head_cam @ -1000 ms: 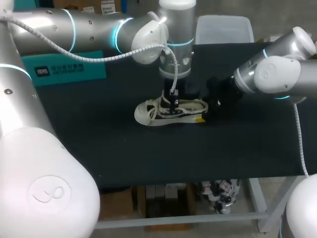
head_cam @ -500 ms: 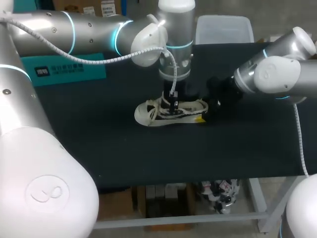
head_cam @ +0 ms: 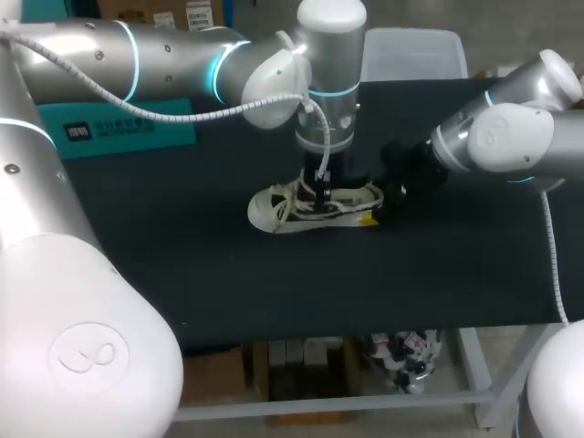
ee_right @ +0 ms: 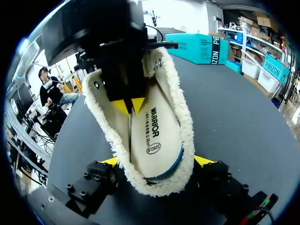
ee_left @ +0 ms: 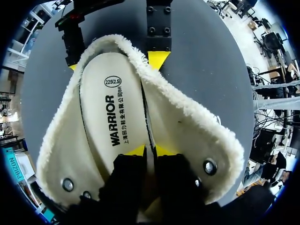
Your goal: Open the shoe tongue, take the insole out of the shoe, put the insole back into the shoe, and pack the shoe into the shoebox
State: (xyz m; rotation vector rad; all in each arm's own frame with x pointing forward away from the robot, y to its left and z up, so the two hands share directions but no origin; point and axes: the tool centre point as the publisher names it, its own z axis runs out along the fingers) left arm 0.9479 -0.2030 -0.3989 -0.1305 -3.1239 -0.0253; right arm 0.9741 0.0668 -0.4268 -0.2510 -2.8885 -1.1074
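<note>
Lying near the middle of the black-covered table (head_cam: 182,265), the white fleece-lined lace-up shoe (head_cam: 290,210) points its toe to 9 o'clock and its heel to 3 o'clock. The right end effector (ee_right: 155,161) clasps the heel from both sides, steadying it. The left end effector (ee_left: 149,151) reaches down into the opening, its yellow tips slightly apart at the edge of the cream printed insole (ee_left: 105,122), which sits tilted inside, blue underside showing at the heel. The tongue looks already opened; I judge removal barely begun, with lifting out, refitting and packing left.
</note>
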